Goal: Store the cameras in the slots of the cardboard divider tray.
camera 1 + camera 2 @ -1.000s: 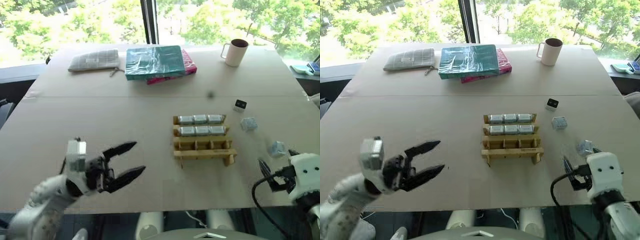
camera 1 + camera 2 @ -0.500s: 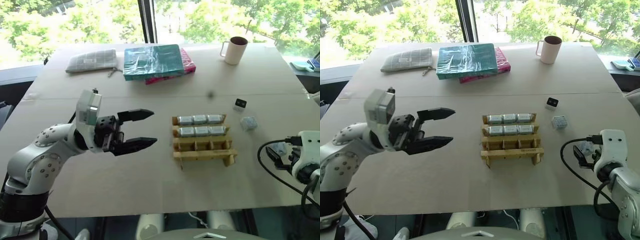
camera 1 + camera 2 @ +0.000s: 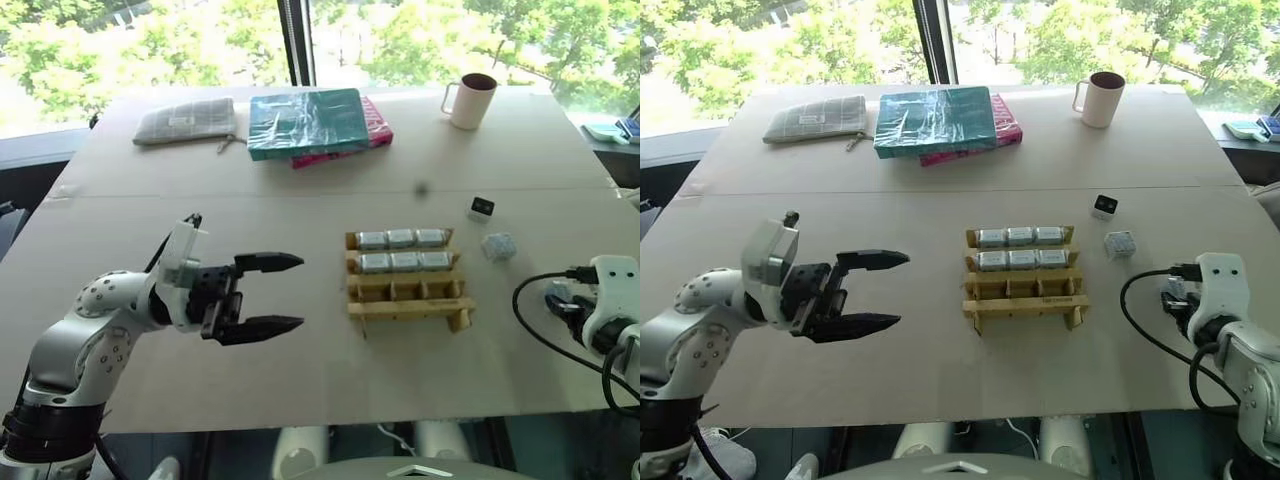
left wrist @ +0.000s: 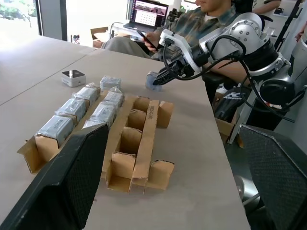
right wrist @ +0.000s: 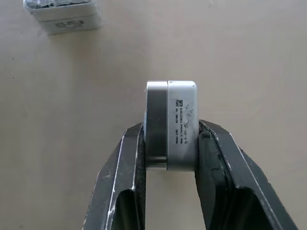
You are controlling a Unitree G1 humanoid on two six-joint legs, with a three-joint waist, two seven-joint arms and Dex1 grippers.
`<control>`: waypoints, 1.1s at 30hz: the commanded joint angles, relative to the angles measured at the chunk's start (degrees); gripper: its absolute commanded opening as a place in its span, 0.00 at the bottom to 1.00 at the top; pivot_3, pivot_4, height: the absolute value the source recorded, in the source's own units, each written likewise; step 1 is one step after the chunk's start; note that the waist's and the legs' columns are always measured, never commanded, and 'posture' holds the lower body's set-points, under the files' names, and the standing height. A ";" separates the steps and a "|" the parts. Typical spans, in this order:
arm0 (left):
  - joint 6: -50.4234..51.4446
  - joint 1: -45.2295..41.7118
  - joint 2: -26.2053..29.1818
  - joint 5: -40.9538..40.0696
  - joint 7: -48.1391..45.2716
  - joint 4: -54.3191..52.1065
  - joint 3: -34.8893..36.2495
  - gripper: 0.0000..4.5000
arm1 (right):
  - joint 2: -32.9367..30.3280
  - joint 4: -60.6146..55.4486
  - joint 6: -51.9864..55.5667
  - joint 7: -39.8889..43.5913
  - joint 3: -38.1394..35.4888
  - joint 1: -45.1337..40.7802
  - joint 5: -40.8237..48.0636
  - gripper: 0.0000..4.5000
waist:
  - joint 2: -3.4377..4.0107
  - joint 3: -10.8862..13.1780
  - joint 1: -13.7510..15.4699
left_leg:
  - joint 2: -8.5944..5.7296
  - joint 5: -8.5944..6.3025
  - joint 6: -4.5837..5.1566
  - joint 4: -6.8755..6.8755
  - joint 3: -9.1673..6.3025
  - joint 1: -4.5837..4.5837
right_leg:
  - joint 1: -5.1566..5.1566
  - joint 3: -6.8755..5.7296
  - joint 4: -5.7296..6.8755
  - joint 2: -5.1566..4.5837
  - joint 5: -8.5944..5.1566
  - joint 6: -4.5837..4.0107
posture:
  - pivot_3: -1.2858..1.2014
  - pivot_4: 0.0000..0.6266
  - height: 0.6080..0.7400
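Right gripper (image 5: pixel 168 143) fingers clamp a camera (image 5: pixel 171 124); its lower end is hidden between them. Left gripper (image 3: pixel 280 293) hovers open beside the tray (image 3: pixel 405 290), whose front slots look empty.

Mug (image 3: pixel 471 102), pouch (image 3: pixel 187 121), teal book (image 3: pixel 305 122)

Robot arms in glossy white-grey rounded shells dotted with small dark screw holes. Left gripper (image 3: pixel 268 295) has two tapered black fingers; black cable loops beside right wrist.
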 commanded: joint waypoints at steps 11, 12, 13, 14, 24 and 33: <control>-4.39 7.02 -1.71 1.21 -4.91 3.33 6.17 1.00 | -12.39 0.77 -40.55 29.01 30.85 -19.72 1.20 0.19 | -0.19 0.15 -1.49 | 0.21 0.00 -0.01 0.05 -0.01 0.10 | -0.05 0.05 0.02 0.26 -0.01 -0.01 | 0.52 0.24 1.00; -4.67 7.30 -1.59 1.49 -5.28 3.39 6.29 1.00 | -11.97 2.46 -41.62 29.99 33.18 -21.74 0.67 0.19 | -0.24 0.18 -1.20 | 0.25 0.00 -0.02 0.05 -0.06 0.09 | -0.04 0.00 0.00 0.25 -0.01 -0.03 | 0.52 0.24 1.00; -4.78 7.55 -1.58 1.58 -5.43 3.30 6.44 1.00 | -11.45 3.95 -42.42 30.91 35.15 -23.52 0.47 0.19 | -0.24 0.18 -1.13 | 0.22 0.00 -0.02 0.05 -0.09 0.01 | -0.05 -0.06 -0.01 0.17 0.00 -0.05 | 0.52 0.24 1.00; -4.85 7.70 -1.60 1.66 -5.55 3.24 6.53 1.00 | -11.12 4.97 -42.94 31.52 36.36 -24.64 0.42 0.19 | -0.27 0.20 -1.05 | 0.22 0.00 -0.02 0.05 -0.09 -0.01 | -0.06 -0.07 -0.02 0.15 0.00 -0.05 | 0.52 0.24 1.00; -5.92 9.57 -2.66 2.46 -5.58 3.79 7.59 1.00 | -7.32 12.50 -45.66 38.11 45.79 -31.79 -0.08 0.19 | -0.32 0.23 -1.17 | 0.19 0.00 -0.01 0.08 -0.04 -0.04 | -0.05 -0.16 0.01 0.06 0.16 -0.19 | 0.52 0.24 1.00; -4.82 10.19 -3.08 1.94 -3.48 0.55 7.52 1.00 | -6.20 17.64 -47.82 39.44 49.21 -31.84 -3.51 0.19 | -0.32 0.22 -1.27 | 0.19 0.00 -0.01 0.09 0.00 0.00 | -0.04 -0.15 0.04 0.06 0.22 -0.08 | 0.52 0.24 1.00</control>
